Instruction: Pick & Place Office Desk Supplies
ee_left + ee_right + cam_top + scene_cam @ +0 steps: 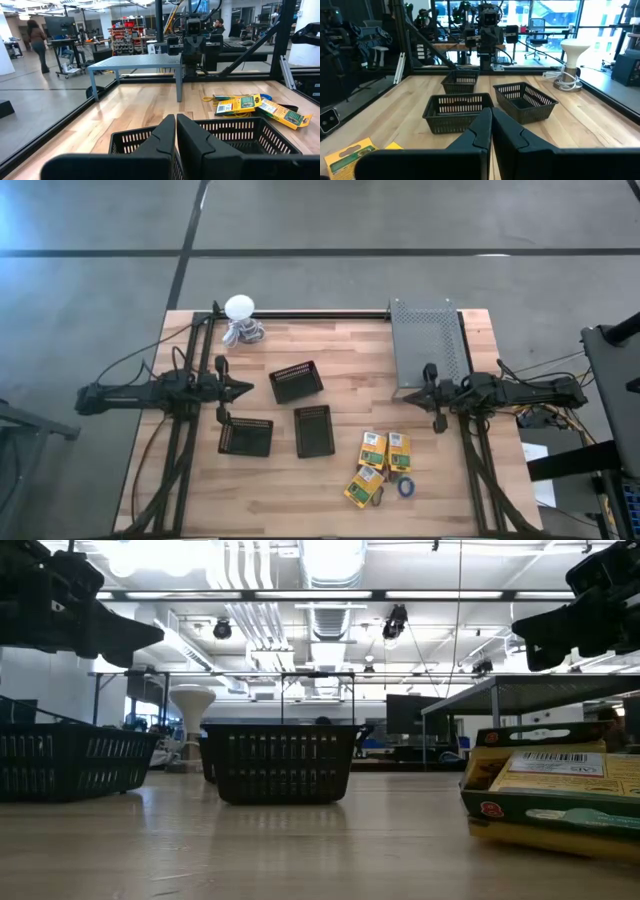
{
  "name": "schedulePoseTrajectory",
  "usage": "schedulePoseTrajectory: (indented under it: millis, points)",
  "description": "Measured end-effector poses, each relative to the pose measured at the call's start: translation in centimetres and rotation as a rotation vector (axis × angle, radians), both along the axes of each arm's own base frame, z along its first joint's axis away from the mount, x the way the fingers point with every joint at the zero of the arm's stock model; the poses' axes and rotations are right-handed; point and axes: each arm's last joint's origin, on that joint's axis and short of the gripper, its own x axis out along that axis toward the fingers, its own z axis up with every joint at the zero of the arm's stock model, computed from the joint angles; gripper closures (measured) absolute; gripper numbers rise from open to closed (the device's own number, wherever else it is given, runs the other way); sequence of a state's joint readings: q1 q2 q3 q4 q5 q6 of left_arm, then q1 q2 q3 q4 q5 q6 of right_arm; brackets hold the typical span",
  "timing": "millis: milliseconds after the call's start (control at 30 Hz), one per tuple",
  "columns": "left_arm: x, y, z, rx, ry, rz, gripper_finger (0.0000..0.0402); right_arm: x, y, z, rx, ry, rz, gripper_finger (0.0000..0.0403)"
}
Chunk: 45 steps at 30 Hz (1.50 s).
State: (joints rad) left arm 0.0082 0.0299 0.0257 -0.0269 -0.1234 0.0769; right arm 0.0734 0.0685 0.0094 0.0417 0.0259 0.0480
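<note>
Three yellow-and-green boxes (380,462) lie flat in a cluster on the table's near right part, with a blue ring (406,486) and thin yellowish rubber bands beside them. In the left wrist view the boxes (250,106) lie beyond a basket. My left gripper (246,388) hovers over the table's left side, fingers shut (176,131), holding nothing. My right gripper (424,390) hovers over the right side, near the grey shelf's front edge, fingers shut (491,125), also holding nothing.
Three black mesh baskets (296,382) (246,436) (314,430) stand in the middle of the table. A grey perforated metal shelf (428,340) stands at the far right. A white ball-topped object with a grey coiled base (242,320) stands at the far left edge.
</note>
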Motion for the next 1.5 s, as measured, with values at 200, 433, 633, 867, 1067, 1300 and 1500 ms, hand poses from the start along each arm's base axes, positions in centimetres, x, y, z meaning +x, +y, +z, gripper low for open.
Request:
schedulePoseTrajectory:
  millis: [200,433,633,867,1067,1300,1500]
  points:
    - [0.0,0.0,0.0,0.0,0.0,-0.001,0.0378,0.0,0.0,0.8,0.23,-0.072,0.008,0.0394]
    - [0.0,0.0,0.0,0.0,0.001,0.0,0.0378,-0.1,0.8,2.9,0.216,-0.264,0.219,0.0394]
    - [0.0,0.0,0.0,0.0,0.001,0.0,0.0378,1.5,1.2,2.6,0.195,-0.221,0.098,0.0394]
    - [0.0,0.0,0.0,0.0,0.0,-0.001,0.0378,5.4,2.1,4.6,0.112,-0.018,-0.023,0.0394]
    - [0.0,0.0,0.0,0.0,0.0,-0.001,0.0378,9.8,3.0,6.4,0.094,0.242,-0.075,0.0394]
    - [0.0,0.0,0.0,0.0,0.001,-0.001,0.0378,14.6,4.7,6.3,0.076,0.509,-0.17,0.0394]
    - [0.0,0.0,0.1,-0.015,-0.025,0.0,0.0378,18.0,7.0,4.8,0.046,0.61,-0.144,0.0394]
